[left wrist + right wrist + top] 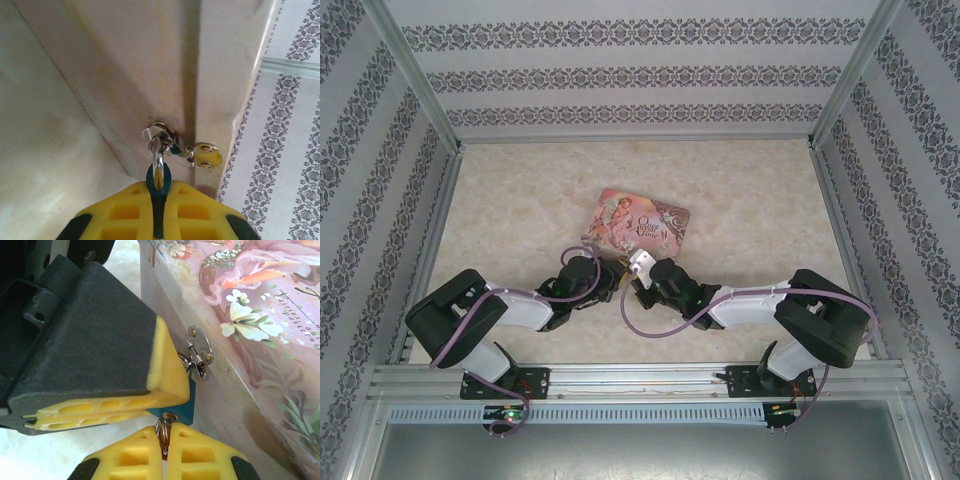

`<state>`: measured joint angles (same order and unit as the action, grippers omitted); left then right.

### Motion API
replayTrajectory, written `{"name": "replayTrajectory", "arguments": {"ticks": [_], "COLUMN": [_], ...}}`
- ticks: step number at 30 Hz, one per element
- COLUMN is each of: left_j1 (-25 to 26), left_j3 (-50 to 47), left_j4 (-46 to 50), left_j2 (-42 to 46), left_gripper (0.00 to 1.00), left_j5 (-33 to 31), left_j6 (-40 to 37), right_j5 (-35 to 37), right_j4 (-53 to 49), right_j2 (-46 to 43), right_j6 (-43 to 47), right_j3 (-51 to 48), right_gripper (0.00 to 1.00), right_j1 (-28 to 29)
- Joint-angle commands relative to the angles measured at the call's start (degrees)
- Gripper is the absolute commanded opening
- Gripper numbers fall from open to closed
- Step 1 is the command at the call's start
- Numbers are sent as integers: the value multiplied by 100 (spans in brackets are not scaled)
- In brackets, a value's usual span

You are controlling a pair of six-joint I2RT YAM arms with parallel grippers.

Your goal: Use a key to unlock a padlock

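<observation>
Left end effector (158,194) is clamped on the padlock (158,175) hooked to the tin (260,315), right end effector (165,444) pinched shut on the key (163,432).

The padlock (158,178) is small, with a blue body and a silver shackle hooked through the metal loop on the tin's (260,315) side; the left hand (158,200) pinches its body. The key (164,431), a thin metal sliver, meets the keyhole, clamped in the right hand (165,450).
</observation>
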<state>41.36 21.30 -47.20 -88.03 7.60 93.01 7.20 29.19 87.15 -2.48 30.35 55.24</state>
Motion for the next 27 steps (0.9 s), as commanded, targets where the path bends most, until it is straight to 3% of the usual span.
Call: {"name": "replayTrajectory", "arguments": {"ticks": [1, 7, 15, 23, 27], "left_j1": [179, 170, 175, 162, 161], "left_j3": [96, -67, -137, 400, 420], "left_j4": [-305, 96, 2345, 5023, 5116], "left_j2": [-101, 235, 2150, 4259, 4428], "left_gripper": [17, 36, 54, 62, 64], "left_j5": [139, -122, -1055, -2153, -2117], "left_j6": [-204, -336, -982, -2167, -2226], "right_j5": [-134, -65, -136, -356, -312], "right_j4": [1018, 1148, 1054, 1113, 1069], "right_j2": [1, 0, -263, -591, -715], "right_j6": [-340, -543, -1042, -1911, -1844], "right_j3": [-12, -314, -546, -856, -995], "right_gripper": [0, 0, 0, 0, 0], "right_j1": [22, -13, -49, -161, -163]}}
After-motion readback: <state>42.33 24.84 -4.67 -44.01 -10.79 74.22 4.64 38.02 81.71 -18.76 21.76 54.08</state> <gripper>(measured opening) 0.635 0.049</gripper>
